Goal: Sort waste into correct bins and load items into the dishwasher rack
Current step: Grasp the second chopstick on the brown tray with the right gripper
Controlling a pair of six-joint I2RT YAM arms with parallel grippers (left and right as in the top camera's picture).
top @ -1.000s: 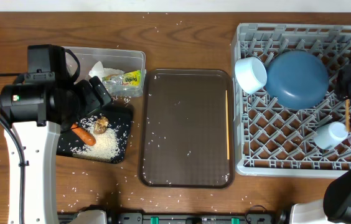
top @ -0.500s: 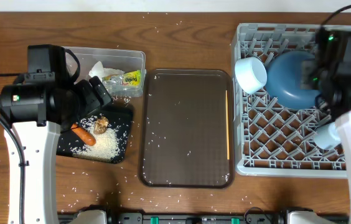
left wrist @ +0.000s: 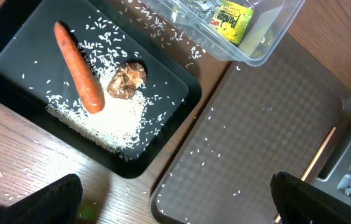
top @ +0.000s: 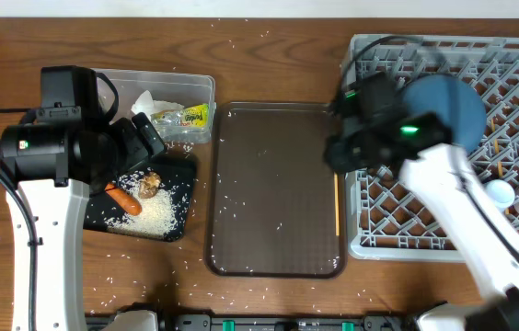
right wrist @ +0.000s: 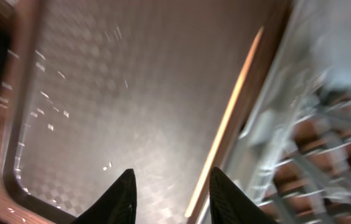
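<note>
Black plastic is catching my eye first at the left of the bench: the shallow black tray (left wrist: 20, 43) is holding the carrot piece (left wrist: 79, 67), the brown food lump (left wrist: 127, 79) and a heap of rice grains (left wrist: 122, 118). Just behind it, the clear tub (top: 195, 87) is keeping the tissue (top: 149, 101) and the yellow-green wrapper (left wrist: 231, 18). The left gripper (left wrist: 175, 177) is hovering over them, spread wide and carrying nothing. Moving right, one chopstick (right wrist: 225, 124) is lying along the right edge of the brown serving tray (top: 269, 184), close against its raised lip. The right gripper (right wrist: 172, 177) is hanging above that spot with its fingers partly apart and nothing between them. It looks to me as if it is lining up to lift that stick into the dishwasher rack (top: 407, 230), where the blue plate (top: 462, 106) is already sitting. To do it well, I'd say the fingers should be straddling the stick crosswise near its middle, one slipping between stick and lip, so it is not tipping when lifted.
</note>
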